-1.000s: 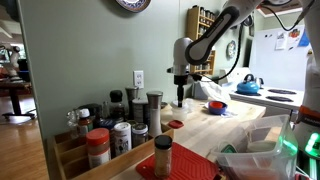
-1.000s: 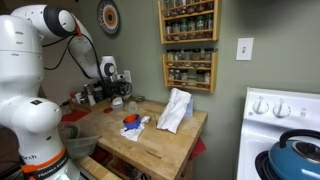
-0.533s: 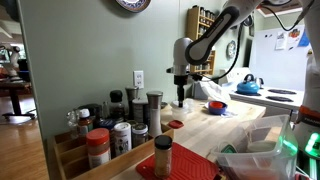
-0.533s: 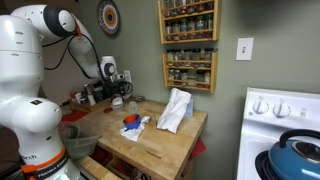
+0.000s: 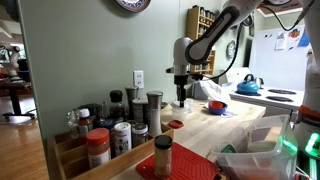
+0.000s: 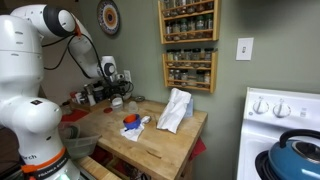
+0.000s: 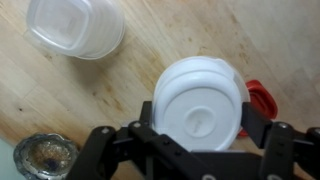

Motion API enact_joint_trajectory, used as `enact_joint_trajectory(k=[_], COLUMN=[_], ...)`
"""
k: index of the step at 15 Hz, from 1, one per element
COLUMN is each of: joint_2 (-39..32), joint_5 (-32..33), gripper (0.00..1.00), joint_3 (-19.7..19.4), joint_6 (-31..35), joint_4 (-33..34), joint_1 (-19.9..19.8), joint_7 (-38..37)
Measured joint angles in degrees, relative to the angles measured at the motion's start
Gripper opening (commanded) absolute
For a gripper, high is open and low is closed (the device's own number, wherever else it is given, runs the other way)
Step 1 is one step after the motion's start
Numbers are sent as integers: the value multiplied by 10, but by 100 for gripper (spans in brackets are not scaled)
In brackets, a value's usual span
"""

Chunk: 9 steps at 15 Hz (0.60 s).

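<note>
In the wrist view my gripper [image 7: 196, 118] has its two black fingers against the sides of a white round plastic container [image 7: 200, 92], seen from above and close to the camera. It hangs over the wooden counter [image 7: 120, 95]. A red lid [image 7: 263, 98] lies on the counter just beyond its right edge. A clear empty plastic tub [image 7: 75, 25] lies at the upper left. A small silver-rimmed dish with something brown in it stands at the lower left. In both exterior views the gripper [image 5: 181, 96] [image 6: 117, 97] is low over the counter's far end.
Several spice jars [image 5: 120, 128] crowd the counter's near end in an exterior view. A white cloth [image 6: 175, 108] and a blue and red item [image 6: 130, 122] lie mid-counter. Wall spice racks [image 6: 188, 70] hang behind. A stove with a blue kettle [image 6: 298, 150] stands beside the counter.
</note>
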<state>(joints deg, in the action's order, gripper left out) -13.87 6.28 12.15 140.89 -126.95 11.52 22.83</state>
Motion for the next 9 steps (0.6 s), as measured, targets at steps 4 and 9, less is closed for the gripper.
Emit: enact_joint_trajectory(k=[4,9], joint_2=[0,0], joint_5=[0,0], gripper=[63,59], joint_3=[3,5], joint_6=[-6,-9], joint_4=[0,0], joint_1=[0,0], joint_7=[11,13])
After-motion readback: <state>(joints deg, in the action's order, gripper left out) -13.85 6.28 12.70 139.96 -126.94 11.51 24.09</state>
